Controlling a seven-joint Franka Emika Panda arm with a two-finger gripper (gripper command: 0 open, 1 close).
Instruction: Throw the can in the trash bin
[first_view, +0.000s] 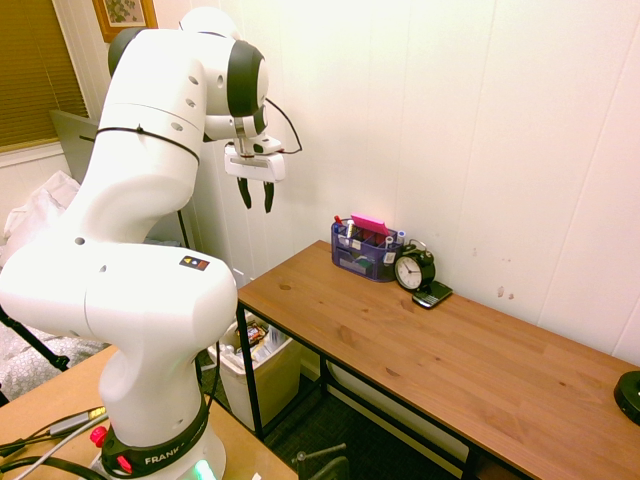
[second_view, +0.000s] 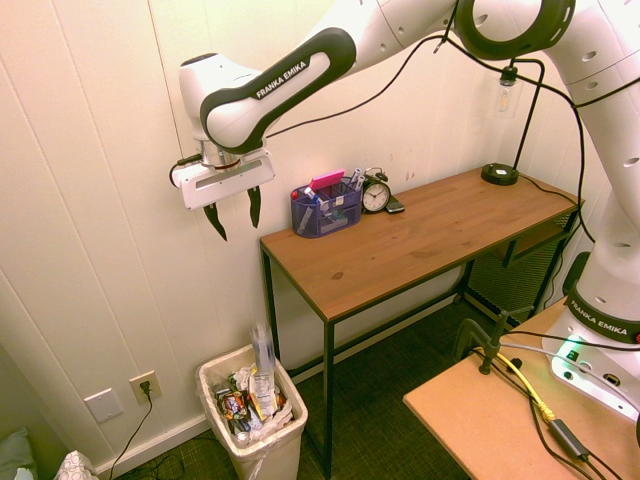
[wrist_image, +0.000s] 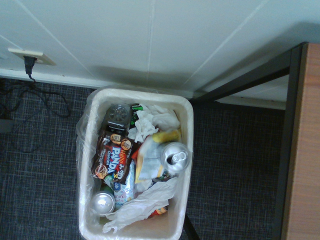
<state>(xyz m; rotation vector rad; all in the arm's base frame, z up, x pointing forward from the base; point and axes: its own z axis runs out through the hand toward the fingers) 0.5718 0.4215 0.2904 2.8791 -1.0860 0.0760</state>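
The can (second_view: 263, 362) is falling into the trash bin (second_view: 272, 456), by the desk's left leg. Its shiny top (wrist_image: 175, 156) shows in the wrist view, near the bin's rim (wrist_image: 188, 125) on the desk side. My gripper (second_view: 233, 212) hangs high above the bin, beside the wall, open, with nothing between its fingers. In the first exterior view the gripper (first_view: 257, 195) is up beyond the desk's far end, and the bin (first_view: 272, 385) sits below, partly hidden by my arm and the desk frame.
The wooden desk (second_view: 430, 240) carries a blue organiser (second_view: 326, 208), a black alarm clock (second_view: 377, 194) and a lamp base (second_view: 496, 174). Wrappers, tissue and another round silver top (wrist_image: 102, 202) fill the bin. A wall socket (second_view: 145, 386) is nearby.
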